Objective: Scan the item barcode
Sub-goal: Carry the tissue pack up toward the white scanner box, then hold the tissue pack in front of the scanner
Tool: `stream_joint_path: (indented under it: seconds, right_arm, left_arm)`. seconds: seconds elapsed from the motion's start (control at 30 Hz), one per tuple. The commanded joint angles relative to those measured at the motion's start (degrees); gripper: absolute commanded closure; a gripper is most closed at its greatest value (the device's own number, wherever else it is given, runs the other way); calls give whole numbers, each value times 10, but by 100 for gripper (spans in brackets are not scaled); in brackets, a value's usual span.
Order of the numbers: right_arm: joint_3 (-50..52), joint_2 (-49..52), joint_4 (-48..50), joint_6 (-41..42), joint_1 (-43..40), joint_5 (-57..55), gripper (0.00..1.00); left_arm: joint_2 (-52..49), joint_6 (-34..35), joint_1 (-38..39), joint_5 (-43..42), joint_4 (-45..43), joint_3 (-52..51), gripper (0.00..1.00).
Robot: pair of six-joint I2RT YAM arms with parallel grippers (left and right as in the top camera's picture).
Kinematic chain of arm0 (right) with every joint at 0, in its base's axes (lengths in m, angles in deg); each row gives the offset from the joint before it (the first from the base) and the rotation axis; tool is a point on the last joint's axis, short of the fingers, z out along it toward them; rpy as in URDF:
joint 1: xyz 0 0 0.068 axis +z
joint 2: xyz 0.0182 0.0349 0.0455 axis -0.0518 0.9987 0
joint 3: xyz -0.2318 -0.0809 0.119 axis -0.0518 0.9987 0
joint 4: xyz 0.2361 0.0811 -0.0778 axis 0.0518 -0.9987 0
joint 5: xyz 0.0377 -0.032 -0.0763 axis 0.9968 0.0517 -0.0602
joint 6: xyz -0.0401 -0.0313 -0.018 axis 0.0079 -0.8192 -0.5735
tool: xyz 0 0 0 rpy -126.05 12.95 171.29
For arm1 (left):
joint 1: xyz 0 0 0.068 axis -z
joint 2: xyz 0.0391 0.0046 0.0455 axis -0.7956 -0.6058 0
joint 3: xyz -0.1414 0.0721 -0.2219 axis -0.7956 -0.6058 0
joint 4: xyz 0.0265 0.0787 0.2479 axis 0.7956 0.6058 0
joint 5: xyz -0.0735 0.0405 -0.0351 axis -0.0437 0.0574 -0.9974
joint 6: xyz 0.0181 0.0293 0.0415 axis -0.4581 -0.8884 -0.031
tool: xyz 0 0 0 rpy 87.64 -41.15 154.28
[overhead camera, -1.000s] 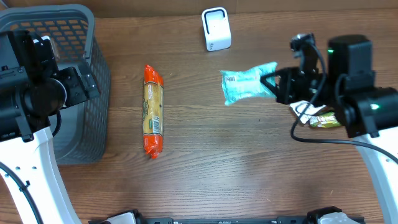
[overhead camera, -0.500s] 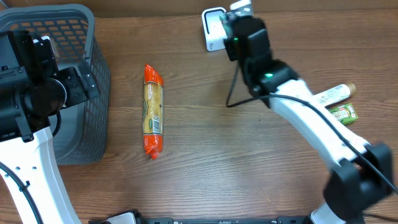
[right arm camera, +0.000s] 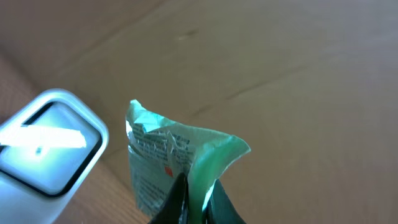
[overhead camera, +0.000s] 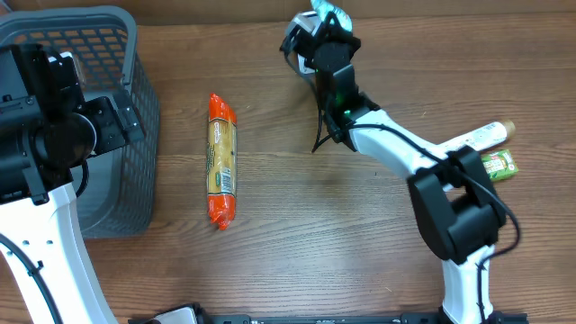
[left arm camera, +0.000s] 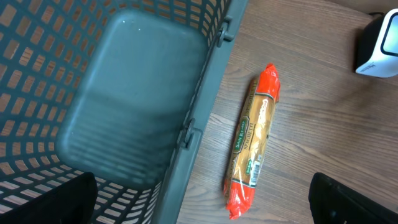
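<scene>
While right end effector (right arm camera: 195, 200) grips one teal packet (right arm camera: 155, 149), one scanner (right arm camera: 50, 149) nearby.

basket (overhead camera: 137, 108) left | roll (overhead camera: 221, 162) right of it | scanner (left arm camera: 380, 43) beyond, rightward

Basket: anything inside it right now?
Nothing shows in the basket: the left wrist view gives only its bare grey floor. The near corner is hidden by the left gripper's finger.

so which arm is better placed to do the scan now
Right. The right tool is shut on the teal packet, held up close beside the white scanner. The left tool hangs open and empty over by the basket, far from both.
</scene>
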Motion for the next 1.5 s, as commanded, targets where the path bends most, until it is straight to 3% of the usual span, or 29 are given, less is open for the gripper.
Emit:
stream_joint_path:
  seconds: [0.0, 0.23, 0.5, 0.77, 1.17, 1.37, 1.47]
  right_arm:
    - [-12, 26, 20, -88, -2, 12, 96]
    - [-12, 38, 67, -92, -8, 21, 96]
    - [-12, 41, 51, -93, -9, 84, 96]
    - [-12, 70, 53, -191, -14, 98, 96]
    - [-12, 68, 156, -232, -7, 85, 96]
    - [-12, 20, 148, -160, 7, 44, 96]
    - [-12, -30, 77, -91, 15, 35, 96]
  left_arm:
    - [-3, 4, 0, -4, -2, -1, 0]
    - [-3, 4, 0, -4, -2, -1, 0]
    - [-3, 4, 0, -4, -2, -1, 0]
    - [-3, 4, 0, -4, -2, -1, 0]
    - [-3, 4, 0, -4, -2, -2, 0]
    - [-3, 4, 0, -4, -2, -1, 0]
    - [-3, 4, 0, -4, -2, -2, 0]
